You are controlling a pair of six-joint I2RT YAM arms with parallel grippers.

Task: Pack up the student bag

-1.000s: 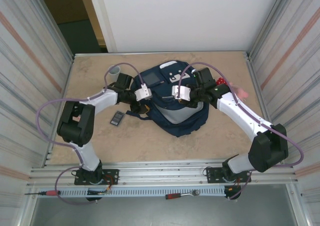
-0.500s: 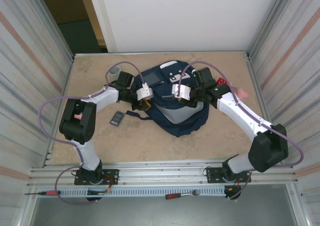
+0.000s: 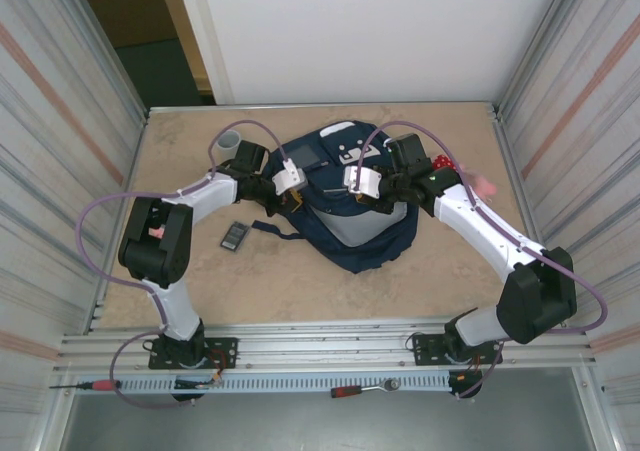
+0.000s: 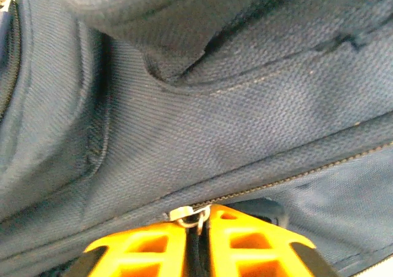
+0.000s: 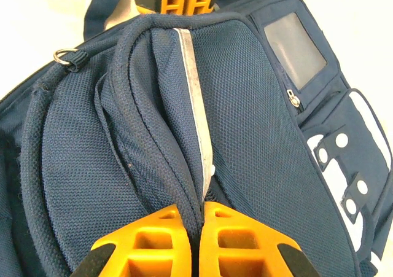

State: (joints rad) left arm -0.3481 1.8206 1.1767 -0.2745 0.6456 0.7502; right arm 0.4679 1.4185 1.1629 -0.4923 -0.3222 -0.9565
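Beige table (image 3: 300,281), arms bent inward over student bag (image 3: 372,239), left fingers (image 4: 215,231) pinching zipper pull (image 4: 184,214), right fingers (image 5: 212,231) pinching its fabric.

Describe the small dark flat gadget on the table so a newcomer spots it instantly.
Find the big navy student bag mid-table. Off its near-left side, beside a trailing strap, lies the gadget. It is flat, black and rectangular, unlike the pale round cup farther back.

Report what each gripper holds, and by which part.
The left gripper pinches the zipper pull of the student bag; the right gripper pinches its fabric fold at the reflective stripe.
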